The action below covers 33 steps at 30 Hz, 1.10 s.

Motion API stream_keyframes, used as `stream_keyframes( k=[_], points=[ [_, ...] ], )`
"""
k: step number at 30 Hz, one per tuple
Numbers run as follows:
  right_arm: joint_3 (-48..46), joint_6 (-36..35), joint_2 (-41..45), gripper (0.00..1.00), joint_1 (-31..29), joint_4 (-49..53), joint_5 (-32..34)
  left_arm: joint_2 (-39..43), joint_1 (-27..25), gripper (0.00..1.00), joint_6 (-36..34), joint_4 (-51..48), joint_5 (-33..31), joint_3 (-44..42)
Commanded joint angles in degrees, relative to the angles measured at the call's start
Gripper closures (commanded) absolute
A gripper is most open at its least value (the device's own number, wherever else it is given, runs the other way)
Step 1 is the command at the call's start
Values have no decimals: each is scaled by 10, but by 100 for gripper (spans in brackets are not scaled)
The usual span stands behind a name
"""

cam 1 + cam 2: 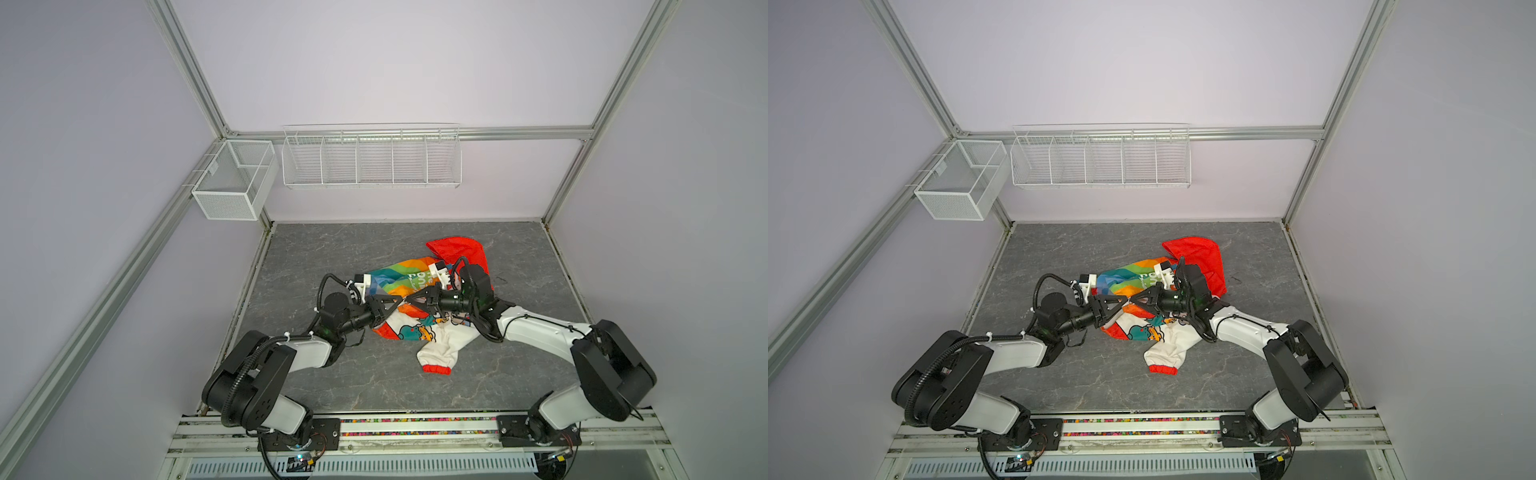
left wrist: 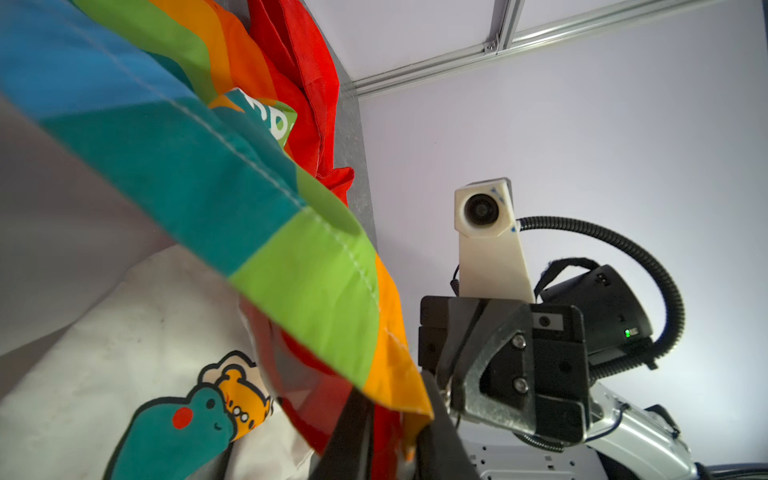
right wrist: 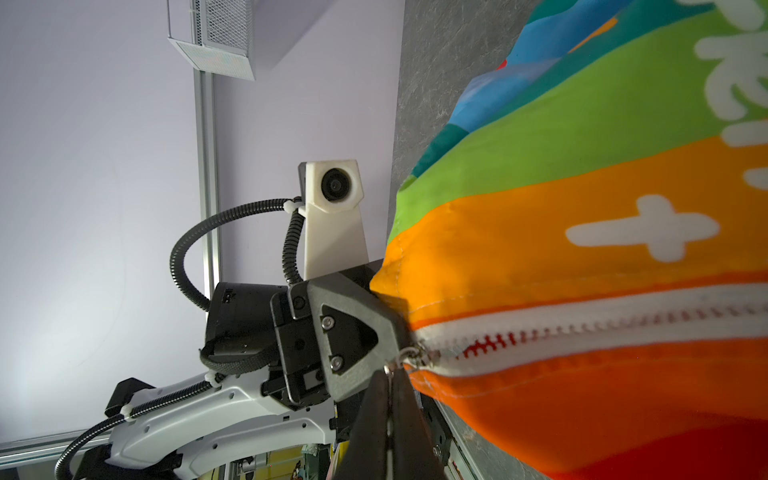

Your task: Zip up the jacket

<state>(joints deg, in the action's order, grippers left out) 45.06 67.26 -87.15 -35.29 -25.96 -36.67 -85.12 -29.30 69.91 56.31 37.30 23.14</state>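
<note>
Top views show the jacket (image 1: 399, 277) (image 1: 1128, 272) on a grey table (image 1: 374, 386) (image 1: 1100, 386), lilac walls (image 1: 395, 62) (image 1: 1121, 62)

Robot lab cell, aluminium frame (image 1: 190, 66)

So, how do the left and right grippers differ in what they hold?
The right gripper pinches the small metal zipper pull; the left gripper is closing on the jacket's orange cloth edge beside it. The right gripper's fingers nearly touch; the left gripper's stand slightly apart around bunched cloth. Only the right is shut; the left is still closing.
</note>
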Motion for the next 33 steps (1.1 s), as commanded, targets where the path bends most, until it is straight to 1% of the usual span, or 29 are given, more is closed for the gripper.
stream_keyframes(
  k=[1, 5, 12, 16, 21, 26, 33],
  points=[
    [12, -3, -1, 93, 4, -1, 6, -2, -3, 89, 6, 31, 2, -4],
    [16, -15, -1, 93, 5, 22, 11, 0, -3, 100, 10, 41, 3, -7],
    [29, -58, 11, 93, 5, 94, 30, 3, -2, 100, 4, 23, 9, 4],
    [41, -93, 20, 93, 7, 149, 48, 18, -3, 100, -13, -17, 4, 8],
    [50, -130, 23, 93, 11, 207, 66, 63, -2, 100, -65, -154, -14, 29],
    [74, -156, 20, 93, 14, 240, 79, 112, -2, 100, -121, -295, -43, 56],
    [82, -166, 16, 93, 16, 256, 85, 138, -2, 100, -146, -361, -56, 67]
  ],
)
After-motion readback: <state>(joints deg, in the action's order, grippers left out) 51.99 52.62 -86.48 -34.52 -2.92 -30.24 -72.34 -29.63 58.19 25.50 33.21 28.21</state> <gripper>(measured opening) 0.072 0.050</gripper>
